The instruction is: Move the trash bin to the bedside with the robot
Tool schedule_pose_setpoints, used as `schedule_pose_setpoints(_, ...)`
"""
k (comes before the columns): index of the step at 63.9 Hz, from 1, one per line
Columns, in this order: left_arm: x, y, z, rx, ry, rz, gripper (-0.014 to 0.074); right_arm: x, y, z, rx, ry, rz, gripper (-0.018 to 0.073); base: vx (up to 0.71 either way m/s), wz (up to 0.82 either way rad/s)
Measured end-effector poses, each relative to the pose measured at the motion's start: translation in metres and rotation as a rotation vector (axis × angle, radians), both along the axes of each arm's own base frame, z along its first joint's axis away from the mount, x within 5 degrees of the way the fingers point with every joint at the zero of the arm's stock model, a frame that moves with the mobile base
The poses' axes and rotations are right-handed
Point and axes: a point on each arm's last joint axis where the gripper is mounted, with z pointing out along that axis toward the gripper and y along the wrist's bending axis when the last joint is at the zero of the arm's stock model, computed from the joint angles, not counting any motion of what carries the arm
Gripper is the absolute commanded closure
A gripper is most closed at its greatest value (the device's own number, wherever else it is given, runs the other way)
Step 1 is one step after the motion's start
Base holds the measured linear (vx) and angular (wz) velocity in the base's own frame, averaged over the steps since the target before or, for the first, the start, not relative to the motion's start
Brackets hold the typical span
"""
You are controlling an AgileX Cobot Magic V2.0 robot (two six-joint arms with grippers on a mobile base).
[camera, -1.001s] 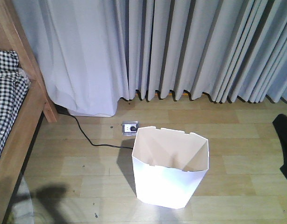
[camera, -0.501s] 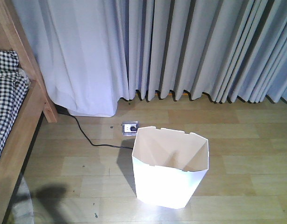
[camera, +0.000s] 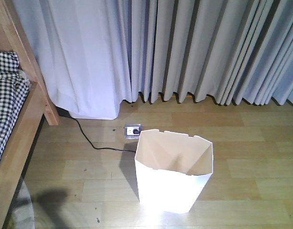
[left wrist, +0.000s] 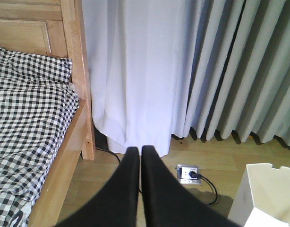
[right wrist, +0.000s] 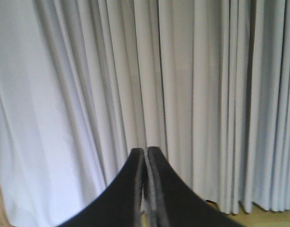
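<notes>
Grey curtains [camera: 194,47] back a wooden floor [camera: 251,171]. Left gripper [left wrist: 140,153] and right gripper [right wrist: 145,155], fingers pressed together and empty, hang clear; trash bin [camera: 174,169] stands free right of left fingers, bed [left wrist: 31,132] left.

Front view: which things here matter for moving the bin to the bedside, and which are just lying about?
Job:
- large white octagonal-rimmed trash bin, standing upright on the floor
- light brown wooden bed with black-and-white checked bedding, at left
- left gripper, fingers shut, empty
- right gripper, fingers shut, empty

Lying about:
- grey pleated curtains
- floor socket
- black cable
</notes>
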Motion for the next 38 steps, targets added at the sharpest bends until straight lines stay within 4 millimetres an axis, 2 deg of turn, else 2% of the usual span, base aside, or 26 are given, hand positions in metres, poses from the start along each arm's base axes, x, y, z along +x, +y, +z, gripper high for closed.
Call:
schedule_pose_setpoints(17, 0.000, 0.000, 0.000, 0.000, 0.000, 0.000, 0.0603, -0.009, -0.005, -0.006, -0.088, 0.055, -0.055, 0.0568, 0.00, 0.00)
schedule_pose_setpoints(25, 0.000, 0.000, 0.000, 0.000, 0.000, 0.000, 0.0603, -0.013, -0.001, -0.009, -0.141, 0.004, 0.004, 0.0568, 0.00, 0.00)
schedule_pose_setpoints(38, 0.000, 0.000, 0.000, 0.000, 0.000, 0.000, 0.0603, -0.018, 0.000, -0.046, -0.150, -0.068, 0.036, 0.0568, 0.00, 0.00)
